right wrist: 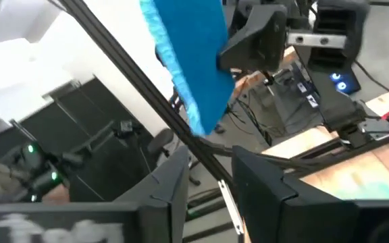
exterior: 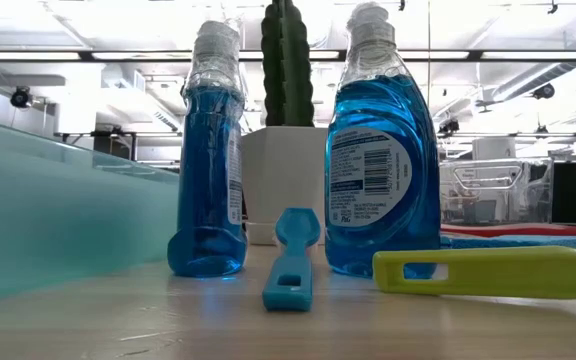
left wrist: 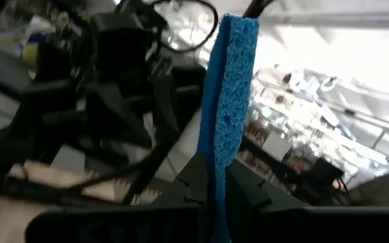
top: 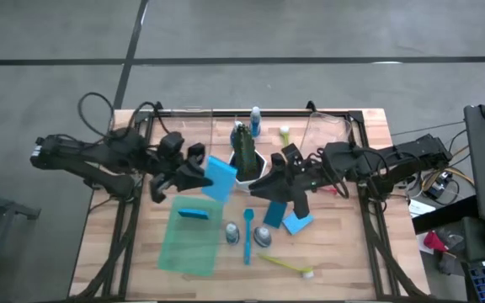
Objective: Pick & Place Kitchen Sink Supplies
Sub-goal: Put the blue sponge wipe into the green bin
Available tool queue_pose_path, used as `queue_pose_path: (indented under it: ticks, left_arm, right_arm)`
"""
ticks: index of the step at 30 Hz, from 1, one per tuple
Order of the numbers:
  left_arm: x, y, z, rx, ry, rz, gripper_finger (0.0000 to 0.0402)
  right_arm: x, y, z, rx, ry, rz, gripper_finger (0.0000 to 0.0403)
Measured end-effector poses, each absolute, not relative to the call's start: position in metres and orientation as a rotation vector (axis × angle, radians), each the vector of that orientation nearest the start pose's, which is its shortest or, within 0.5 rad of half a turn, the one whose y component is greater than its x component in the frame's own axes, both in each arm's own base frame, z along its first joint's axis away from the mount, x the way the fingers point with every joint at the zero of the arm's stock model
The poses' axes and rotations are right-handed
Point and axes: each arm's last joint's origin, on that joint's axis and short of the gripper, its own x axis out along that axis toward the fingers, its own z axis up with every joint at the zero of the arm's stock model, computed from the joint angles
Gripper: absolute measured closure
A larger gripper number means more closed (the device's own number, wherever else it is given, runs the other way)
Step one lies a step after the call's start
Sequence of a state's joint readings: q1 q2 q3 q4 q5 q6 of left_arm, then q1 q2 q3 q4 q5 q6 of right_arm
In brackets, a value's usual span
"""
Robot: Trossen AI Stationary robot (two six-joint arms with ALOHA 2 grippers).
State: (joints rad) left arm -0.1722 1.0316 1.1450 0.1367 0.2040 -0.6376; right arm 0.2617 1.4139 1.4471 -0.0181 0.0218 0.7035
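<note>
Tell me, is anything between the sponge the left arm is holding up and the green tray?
Nothing visible. The left gripper holds the blue sponge above the table, just past the green tray; only another sponge already lies on the tray's far end.

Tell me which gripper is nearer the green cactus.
Right. The right gripper sits just beside the cactus; the left gripper, clamping a blue sponge, is slightly farther.

Blue sponge (top: 220,178), translucent green tray (top: 188,252), yellow brush (exterior: 498,272), white-potted green cactus (top: 244,151).
</note>
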Motion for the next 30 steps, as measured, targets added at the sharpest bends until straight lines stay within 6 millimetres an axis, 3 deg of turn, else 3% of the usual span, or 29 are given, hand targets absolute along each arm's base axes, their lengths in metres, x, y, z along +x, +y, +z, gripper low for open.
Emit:
queue_pose_path:
  ticks: [9,14,20,30]
  left_arm:
    - [0.163,-0.036,0.424,-0.629,0.188,-0.394,0.0379]
    - [0.150,-0.032,0.402,-0.617,0.412,-0.282,0.0382]
    - [0.147,-0.030,0.378,-0.546,0.637,-0.143,0.0381]
    - [0.164,-0.030,0.349,-0.320,0.894,-0.045,0.0381]
  right_arm:
    - [0.306,0.082,0.434,0.634,0.070,0.241,0.0271]
    - [0.306,0.082,0.434,0.610,0.066,0.241,0.0280]
    - [0.306,0.082,0.434,0.583,0.062,0.242,0.0293]
    - [0.306,0.082,0.434,0.570,0.059,0.238,0.0312]
